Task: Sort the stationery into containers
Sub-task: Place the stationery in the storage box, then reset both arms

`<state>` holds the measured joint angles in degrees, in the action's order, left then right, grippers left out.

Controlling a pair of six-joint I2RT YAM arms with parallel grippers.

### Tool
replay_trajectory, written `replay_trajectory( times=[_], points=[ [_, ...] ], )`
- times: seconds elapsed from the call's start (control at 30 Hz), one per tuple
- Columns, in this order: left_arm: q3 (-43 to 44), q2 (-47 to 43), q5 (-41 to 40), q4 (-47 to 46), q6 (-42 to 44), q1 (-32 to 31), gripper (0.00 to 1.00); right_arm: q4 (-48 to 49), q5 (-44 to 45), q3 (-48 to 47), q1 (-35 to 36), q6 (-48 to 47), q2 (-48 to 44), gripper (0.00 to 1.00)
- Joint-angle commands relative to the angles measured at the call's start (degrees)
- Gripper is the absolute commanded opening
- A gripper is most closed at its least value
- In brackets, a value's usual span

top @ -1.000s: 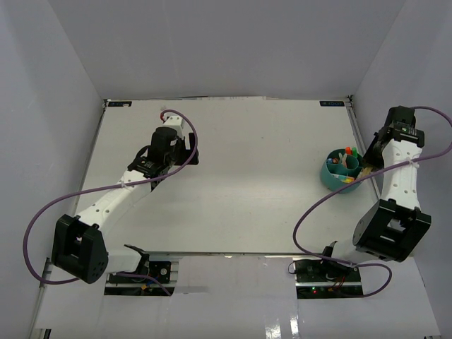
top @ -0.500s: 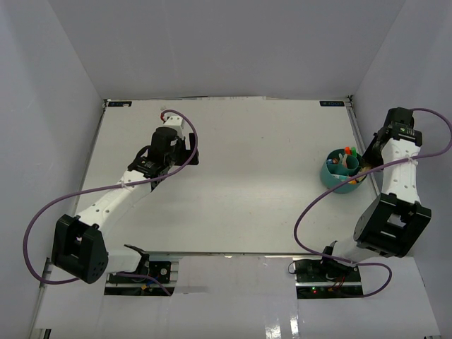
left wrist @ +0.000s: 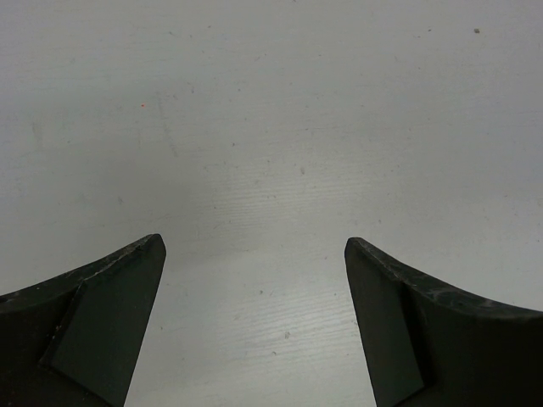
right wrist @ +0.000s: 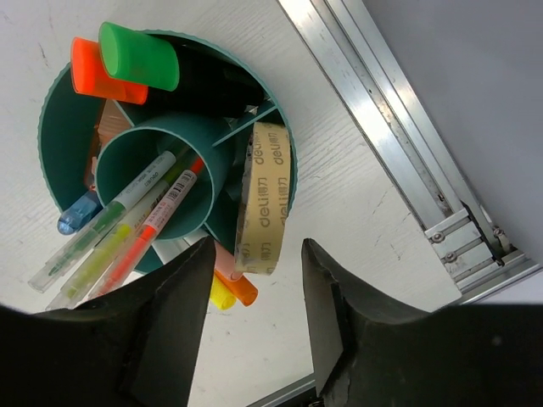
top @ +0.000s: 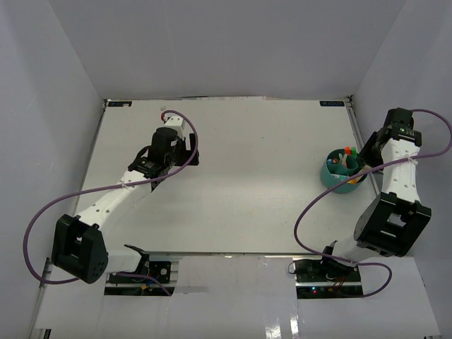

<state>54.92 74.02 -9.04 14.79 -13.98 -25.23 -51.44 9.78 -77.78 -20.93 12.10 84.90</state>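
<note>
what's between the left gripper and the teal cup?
Nothing. In the top view only bare table runs from the left gripper to the teal cup. The left wrist view also shows just table between its open jaws.

Bright, even overhead light, faint shadows; wrist views sharp, near dark edges perhaps slightly blurred.

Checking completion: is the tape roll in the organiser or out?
In: the tape roll stands on edge in the teal organiser, outer compartment.

teal cup (right wrist: pixel 64 127) is stuffed with pens (right wrist: pixel 144 182) and two capped highlighters (right wrist: pixel 138 57). beige band (right wrist: pixel 263 199) stands on edge inside, seen past the right gripper's (right wrist: pixel 256 250) spread fingers.
</note>
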Motion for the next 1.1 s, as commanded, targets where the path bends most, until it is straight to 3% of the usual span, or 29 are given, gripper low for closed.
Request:
replay_trajectory(
  times=[0.0,0.13,0.47,0.63,0.9,1.07],
  points=[
    [-0.2,-1.7,0.7,-0.5,0.4,-0.2,0.98,0.9,0.2,-1.5,-0.3,0.4,-1.8,0.55],
    [-0.1,-1.8,0.8,-0.5,0.4,-0.2,0.98,0.6,-0.5,-3.3,-0.3,0.6,-4.0,0.61],
    [0.8,-3.4,0.9,0.5,0.4,0.0,0.98,3.5,-7.0,-8.1,-0.3,-0.6,-18.4,0.97],
    [2.7,-7.4,1.1,1.7,-0.1,0.0,0.98,7.7,-13.1,-8.6,1.5,-1.6,-26.8,0.90],
    [9.5,-20.7,-0.5,10.8,-1.9,0.0,0.98,10.5,-14.1,-12.1,9.1,-3.4,-35.8,0.90],
    [11.9,-28.8,-0.6,16.1,-3.2,0.0,0.98,13.0,-12.8,-7.9,16.2,-4.3,-46.0,0.90]
  ],
)
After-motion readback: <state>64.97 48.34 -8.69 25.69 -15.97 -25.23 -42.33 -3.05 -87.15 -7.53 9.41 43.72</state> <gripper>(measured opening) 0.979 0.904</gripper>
